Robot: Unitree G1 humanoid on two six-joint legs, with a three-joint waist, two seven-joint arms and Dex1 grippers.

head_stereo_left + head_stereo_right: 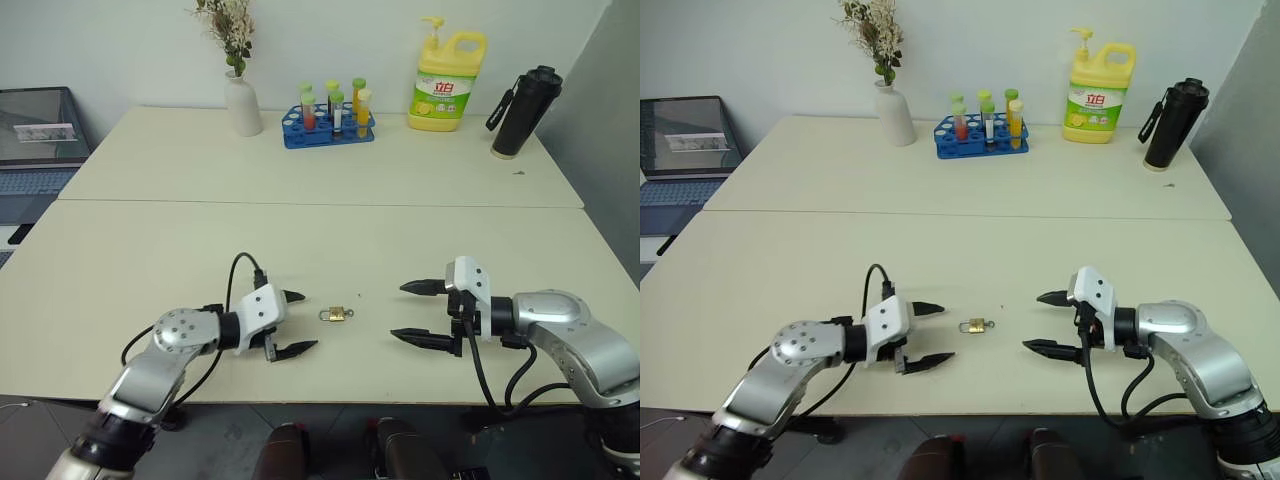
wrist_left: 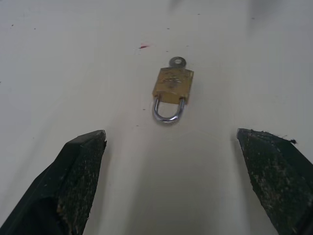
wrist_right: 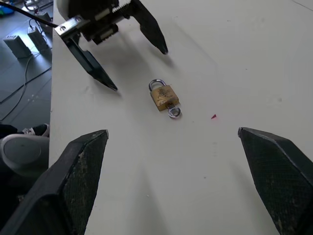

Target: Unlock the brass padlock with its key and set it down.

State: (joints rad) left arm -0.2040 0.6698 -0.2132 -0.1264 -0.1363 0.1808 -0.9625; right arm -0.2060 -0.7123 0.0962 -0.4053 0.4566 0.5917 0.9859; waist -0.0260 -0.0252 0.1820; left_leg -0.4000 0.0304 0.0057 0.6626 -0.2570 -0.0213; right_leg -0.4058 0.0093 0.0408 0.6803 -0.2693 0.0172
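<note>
In the left eye view, the padlock (image 1: 336, 315) is being seen lying flat on the near part of the table (image 1: 300, 180), between the two grippers and touched by neither. The left gripper (image 1: 297, 322) is being held just beside it, fingers spread wide and pointing toward it; the right gripper (image 1: 418, 312) is being held farther off on the other side, its fingers likewise spread and empty. At the far edge of the table a vase (image 1: 242, 104), a rack of tubes (image 1: 329, 124), a yellow bottle (image 1: 447, 82) and a black flask (image 1: 523, 112) are being seen, with a laptop (image 1: 35, 150) off to the left. The same layout is being shown in the right eye view, the padlock (image 1: 977, 325) lying apart from both grippers. In the left wrist view, the padlock (image 2: 171, 89) is being framed between the two parted fingers (image 2: 73, 181), its shackle turned toward the camera and a key (image 2: 177, 62) standing in the far end of its body. In the right wrist view, the padlock (image 3: 163, 96) is being seen beyond the spread fingers (image 3: 73, 186), with the left gripper (image 3: 136, 68) open on its far side, close to the shackle.
</note>
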